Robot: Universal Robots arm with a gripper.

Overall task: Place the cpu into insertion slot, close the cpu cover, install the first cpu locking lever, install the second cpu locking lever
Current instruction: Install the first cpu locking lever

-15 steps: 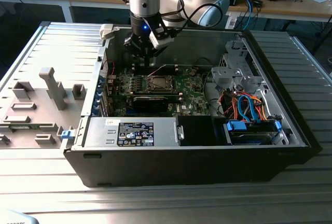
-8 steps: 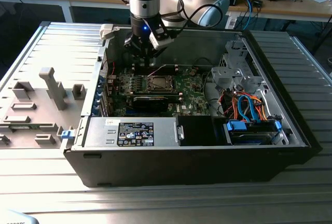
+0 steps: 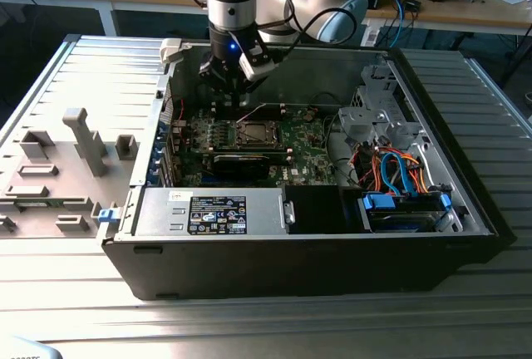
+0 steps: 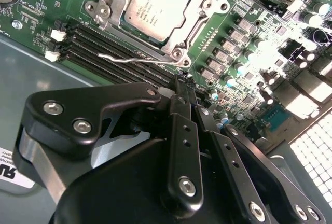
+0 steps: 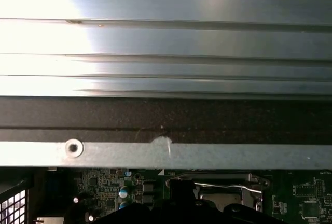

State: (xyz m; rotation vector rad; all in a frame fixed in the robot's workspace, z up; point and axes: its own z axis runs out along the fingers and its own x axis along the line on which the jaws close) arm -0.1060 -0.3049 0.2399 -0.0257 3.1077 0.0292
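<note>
In the exterior view the hand [image 3: 226, 83] hangs over the motherboard [image 3: 249, 139]. In the second wrist view the cpu [image 4: 155, 5] sits in its socket under the cpu cover [image 4: 205, 6], ready for locking; the hand's fingers [image 4: 182, 110] are pressed together, holding nothing, near the wire lever [image 4: 137, 58]

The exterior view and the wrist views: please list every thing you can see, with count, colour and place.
case: one, black, open, on the ribbed table.
motherboard: one, green, on the case floor.
cpu: one, silvery, seated in the socket.
cpu cover: one, silvery, down around the cpu.
lever: one, thin wire, beside the socket.
power supply: one, grey, at the case's front.
cables: several, orange and blue, exterior view's right.
fixtures: several, grey, exterior view's left.
gripper: one, black, above the board near the socket, fingers shut.
</note>
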